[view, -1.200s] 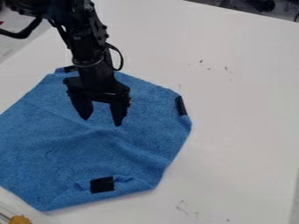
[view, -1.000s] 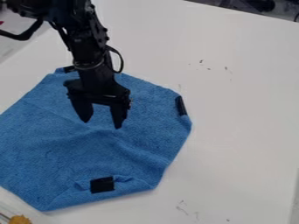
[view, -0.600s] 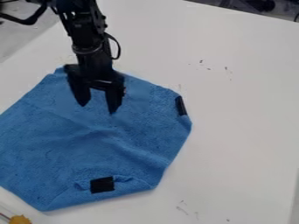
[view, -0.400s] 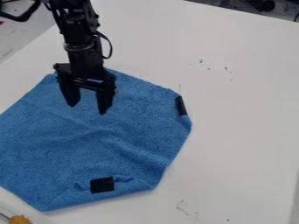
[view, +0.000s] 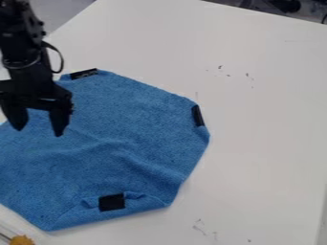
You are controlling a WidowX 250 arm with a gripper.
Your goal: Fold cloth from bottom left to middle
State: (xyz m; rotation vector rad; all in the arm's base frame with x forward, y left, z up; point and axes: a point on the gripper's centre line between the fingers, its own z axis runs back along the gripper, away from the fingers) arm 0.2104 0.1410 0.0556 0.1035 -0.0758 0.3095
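At the lower left corner, a yellow-orange object (view: 22,240). Beyond it, a blue cloth (view: 108,148) with black patches at its edges lies on the left of a white table (view: 262,124). Over the cloth's left part hangs the black gripper (view: 39,125), its fingers wide apart, holding nothing.

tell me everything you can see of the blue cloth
The cloth is plain blue and looks soft and towel-like. It lies spread on the white table, running out at the view's left edge, with low creases across its middle. Black patches sit at its top corner, right corner and bottom edge, where a narrow strip is turned up.
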